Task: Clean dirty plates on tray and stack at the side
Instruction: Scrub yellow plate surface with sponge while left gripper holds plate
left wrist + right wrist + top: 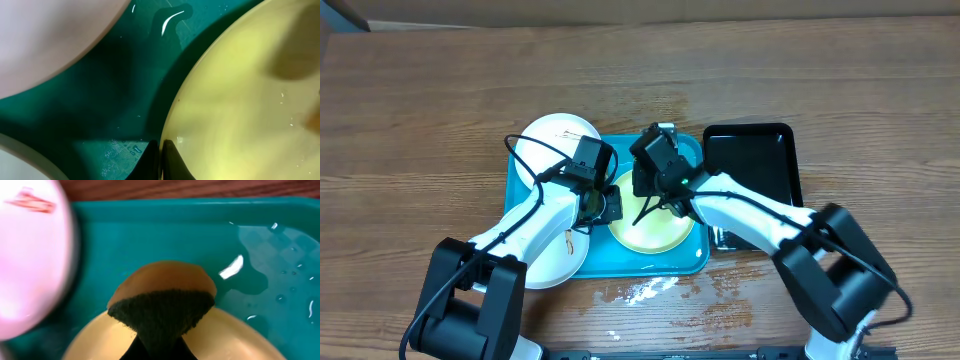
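Note:
The turquoise tray [620,262] holds a pale yellow-green plate [655,232] in its right half. My left gripper [604,205] pinches that plate's left rim [172,120], jaws shut on it [161,150]. My right gripper [655,182] is shut on a sponge [162,305] with a dark scouring face, pressed on the far edge of the yellow-green plate [90,340]. One white plate [555,140] lies over the tray's back left corner. Another white plate [555,255] lies under my left arm at the front left.
A glossy black tray [755,160] sits just right of the turquoise one. Water pools on the tray floor [255,275] and on the table [645,290] in front of it. Both arms crowd the tray's middle.

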`<state>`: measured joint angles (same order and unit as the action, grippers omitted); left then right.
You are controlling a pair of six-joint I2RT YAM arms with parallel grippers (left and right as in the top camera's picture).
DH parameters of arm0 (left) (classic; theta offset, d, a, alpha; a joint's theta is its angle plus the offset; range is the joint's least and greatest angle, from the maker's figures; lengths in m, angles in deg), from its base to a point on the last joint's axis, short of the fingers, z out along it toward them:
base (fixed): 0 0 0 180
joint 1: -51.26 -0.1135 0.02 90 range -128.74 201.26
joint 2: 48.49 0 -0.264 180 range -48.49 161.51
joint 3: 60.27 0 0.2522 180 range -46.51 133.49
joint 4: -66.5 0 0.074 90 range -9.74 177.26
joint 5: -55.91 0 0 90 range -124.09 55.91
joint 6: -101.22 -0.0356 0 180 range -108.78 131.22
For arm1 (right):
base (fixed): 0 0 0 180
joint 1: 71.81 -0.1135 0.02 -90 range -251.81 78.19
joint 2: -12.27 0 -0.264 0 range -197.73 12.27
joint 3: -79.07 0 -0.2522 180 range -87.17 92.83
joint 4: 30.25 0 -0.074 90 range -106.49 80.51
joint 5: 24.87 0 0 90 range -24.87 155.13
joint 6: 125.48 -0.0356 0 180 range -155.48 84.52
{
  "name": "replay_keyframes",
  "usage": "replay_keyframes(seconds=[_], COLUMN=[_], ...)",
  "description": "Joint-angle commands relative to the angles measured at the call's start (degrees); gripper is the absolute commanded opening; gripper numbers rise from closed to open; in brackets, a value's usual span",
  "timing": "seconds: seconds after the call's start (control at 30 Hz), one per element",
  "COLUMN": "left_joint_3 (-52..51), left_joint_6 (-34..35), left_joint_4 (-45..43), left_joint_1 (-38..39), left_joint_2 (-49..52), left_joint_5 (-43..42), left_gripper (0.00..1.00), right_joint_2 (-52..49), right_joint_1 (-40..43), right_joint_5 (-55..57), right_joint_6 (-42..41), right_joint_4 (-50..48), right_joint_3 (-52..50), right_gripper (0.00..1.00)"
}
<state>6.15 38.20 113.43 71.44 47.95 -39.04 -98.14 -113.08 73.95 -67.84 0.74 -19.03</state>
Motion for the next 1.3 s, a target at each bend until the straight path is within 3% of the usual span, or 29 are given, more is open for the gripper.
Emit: replay_keyframes(seconds=[0.0,0.27,0.7,1.13,1.27], left_joint_3=[0.0,0.0,0.0,0.0,0.0], left_joint_6=[0.02,0.0,0.04,0.98,1.38], left_joint_4=[0.46,0.5,0.61,-0.15,-0.7], left_joint_1=[-0.42,-0.39,-1.99,-2.27,-2.27], left_joint_2=[0.42,0.42,0.42,0.42,0.42], left_joint_5=[0.5,0.68,0.87,0.9,0.87], left_gripper=[0.04,0.04,0.04,0.04,0.04], right_joint_2=[-2.86,-5.03,-4.68,-4.09,-4.09], right_joint_1=[0.22,0.22,0.22,0.22,0.22], right_joint_5=[6.21,9.2,11.28,8.31,6.29], right_joint_6=[-0.66,0.42,0.42,-7.37,-13.16], right_joint_4=[-1.9,-4.48,3.76,11.3,14.53], right_joint_3=[0.48,0.48,0.5,0.5,0.5], right_gripper=[0.04,0.04,0.04,0.04,0.04])
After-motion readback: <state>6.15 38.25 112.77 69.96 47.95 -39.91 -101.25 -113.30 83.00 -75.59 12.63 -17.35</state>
